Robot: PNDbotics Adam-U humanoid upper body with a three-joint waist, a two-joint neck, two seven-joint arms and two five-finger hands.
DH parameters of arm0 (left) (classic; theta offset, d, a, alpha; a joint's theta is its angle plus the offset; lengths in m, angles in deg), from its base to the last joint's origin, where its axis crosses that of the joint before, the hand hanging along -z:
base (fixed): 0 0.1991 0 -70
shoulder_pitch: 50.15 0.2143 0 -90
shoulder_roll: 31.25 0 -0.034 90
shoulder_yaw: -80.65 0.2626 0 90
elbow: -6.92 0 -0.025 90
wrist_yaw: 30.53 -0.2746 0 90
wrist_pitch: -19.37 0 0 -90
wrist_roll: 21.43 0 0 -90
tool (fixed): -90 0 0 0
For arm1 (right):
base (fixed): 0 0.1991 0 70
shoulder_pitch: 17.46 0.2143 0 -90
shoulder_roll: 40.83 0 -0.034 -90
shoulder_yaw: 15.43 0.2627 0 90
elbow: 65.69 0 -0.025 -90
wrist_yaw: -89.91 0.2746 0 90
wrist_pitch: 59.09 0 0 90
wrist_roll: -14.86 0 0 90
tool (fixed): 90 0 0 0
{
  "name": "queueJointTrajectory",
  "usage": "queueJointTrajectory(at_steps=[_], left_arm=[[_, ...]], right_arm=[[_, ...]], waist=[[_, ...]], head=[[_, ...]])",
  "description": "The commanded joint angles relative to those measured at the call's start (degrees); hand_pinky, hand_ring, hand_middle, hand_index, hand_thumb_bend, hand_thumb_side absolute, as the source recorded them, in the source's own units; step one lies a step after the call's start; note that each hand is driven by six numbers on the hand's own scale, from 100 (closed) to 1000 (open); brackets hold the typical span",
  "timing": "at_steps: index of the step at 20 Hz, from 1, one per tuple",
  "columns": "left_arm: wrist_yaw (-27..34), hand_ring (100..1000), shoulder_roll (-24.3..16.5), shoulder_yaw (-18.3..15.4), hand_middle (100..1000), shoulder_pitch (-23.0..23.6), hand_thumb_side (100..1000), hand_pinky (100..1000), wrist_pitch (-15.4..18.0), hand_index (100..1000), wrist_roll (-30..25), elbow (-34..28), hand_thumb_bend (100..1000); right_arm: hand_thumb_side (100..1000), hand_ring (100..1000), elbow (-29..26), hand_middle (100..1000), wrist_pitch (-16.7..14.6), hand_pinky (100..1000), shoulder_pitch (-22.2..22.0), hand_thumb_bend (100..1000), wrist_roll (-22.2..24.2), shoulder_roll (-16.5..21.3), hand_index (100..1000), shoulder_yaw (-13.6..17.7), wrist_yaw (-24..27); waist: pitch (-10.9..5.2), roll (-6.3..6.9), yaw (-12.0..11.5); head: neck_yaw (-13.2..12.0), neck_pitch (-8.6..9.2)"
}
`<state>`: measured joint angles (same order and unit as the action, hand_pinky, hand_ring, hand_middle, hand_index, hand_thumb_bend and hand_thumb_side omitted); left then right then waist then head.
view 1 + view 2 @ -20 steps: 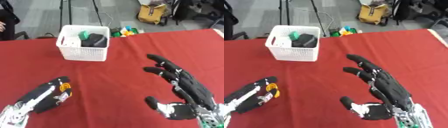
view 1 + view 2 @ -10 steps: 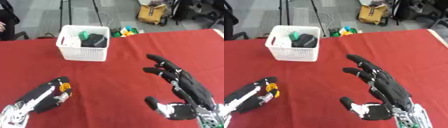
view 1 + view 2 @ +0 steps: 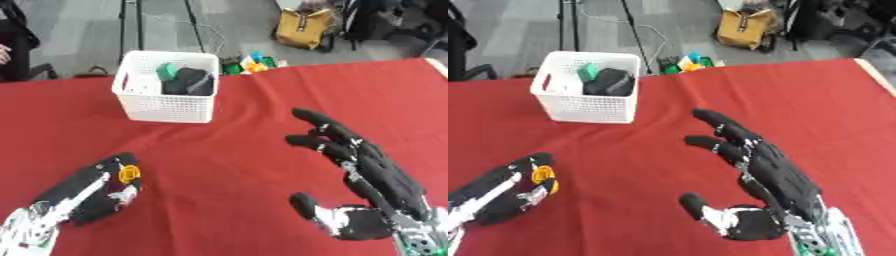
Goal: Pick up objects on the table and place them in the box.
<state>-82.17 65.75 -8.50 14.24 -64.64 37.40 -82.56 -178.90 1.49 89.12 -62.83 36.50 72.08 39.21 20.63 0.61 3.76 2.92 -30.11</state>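
Left eye view: right robot hand [image 3: 372,187] hangs over the red-clothed counter [image 3: 236,145] near the lower right, palm turned inward, fingers straight and spread, thumb out, nothing in its hold. Left robot hand [image 3: 92,192] sits low at the left, lying flat on the cloth with fingers extended; an orange ring sits between its thumb and fingertips. White box [image 3: 166,92] stands well ahead of the left robot hand and ahead-left of the right one, upright, walls of perforated plastic lattice, rim rounded. Inside it, a black blocky object [image 3: 188,82] and a green piece [image 3: 166,71] beside it. Judgement: both hands look parked apart from the box, since no other loose object shows on the cloth within their reach. Right eye view: same layout; the right robot hand [image 3: 767,187] is matte black with pale hardware at the wrist; the cloth is mostly flat with some creases. Beyond the counter's far edge, past the box, small coloured pieces [image 3: 689,62] lie on the floor.
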Motion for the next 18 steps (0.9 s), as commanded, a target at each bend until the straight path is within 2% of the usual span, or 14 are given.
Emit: queueJointTrajectory(at_steps=[1, 6, 7, 12, 13, 14, 15, 18], left_arm=[[-1.6, 1000, -1.0, 0.0, 1000, 0.4, 1000, 1000, 0.0, 1000, 0.2, 2.0, 150], [-1.5, 1000, -1.0, 0.0, 1000, 0.4, 1000, 1000, 0.2, 1000, 0.4, 2.2, 134], [-1.3, 1000, -0.9, 0.1, 1000, 0.4, 1000, 1000, 0.3, 1000, 0.4, 2.2, 104], [0.0, 1000, -0.8, 0.1, 1000, 0.6, 1000, 1000, 0.4, 1000, 0.2, 1.6, 100], [0.4, 1000, -0.7, 0.1, 934, 0.7, 1000, 1000, 0.5, 1000, 0.3, 1.2, 100], [0.7, 1000, -0.7, 0.2, 934, 0.8, 1000, 1000, 0.6, 1000, 0.4, 0.6, 100], [1.1, 1000, -0.7, 0.2, 883, 0.9, 1000, 1000, 0.7, 1000, 0.6, 0.0, 100], [2.0, 1000, -0.6, 0.4, 847, 1.0, 1000, 1000, 0.7, 957, 0.7, -1.6, 100]], right_arm=[[1000, 1000, -1.4, 1000, -0.1, 787, 0.3, 426, 0.3, 0.2, 888, 0.2, 0.7], [1000, 1000, -1.4, 1000, 0.0, 786, 0.4, 425, 0.7, 0.2, 888, 0.2, 1.1], [1000, 1000, -1.4, 1000, 0.0, 785, 0.4, 422, 0.8, 0.2, 887, 0.2, 1.2], [1000, 1000, -1.4, 1000, 0.0, 782, 0.4, 412, 0.8, 0.3, 886, 0.2, 1.5], [1000, 1000, -1.4, 1000, 0.0, 782, 0.3, 417, 0.8, 0.3, 886, 0.2, 1.5], [1000, 1000, -1.4, 1000, 0.1, 782, 0.3, 417, 0.8, 0.3, 886, 0.3, 1.5], [1000, 1000, -1.4, 1000, 0.1, 781, 0.3, 414, 0.9, 0.3, 885, 0.3, 1.5], [1000, 1000, -1.4, 1000, 0.1, 780, 0.3, 413, 1.0, 0.3, 884, 0.3, 1.6]], waist=[[-0.64, -0.12, -0.1], [-0.65, -0.1, -0.1], [-0.66, -0.1, -0.1], [-0.69, -0.09, -0.1], [-0.7, -0.07, -0.1], [-0.71, -0.05, -0.1], [-0.73, -0.02, -0.1], [-0.77, 0.07, -0.1]], head=[[0.1, 0.59], [0.2, 0.54], [0.2, 0.62], [0.2, 0.69], [0.2, 0.71], [0.2, 0.72], [0.3, 0.72], [0.3, 0.76]])
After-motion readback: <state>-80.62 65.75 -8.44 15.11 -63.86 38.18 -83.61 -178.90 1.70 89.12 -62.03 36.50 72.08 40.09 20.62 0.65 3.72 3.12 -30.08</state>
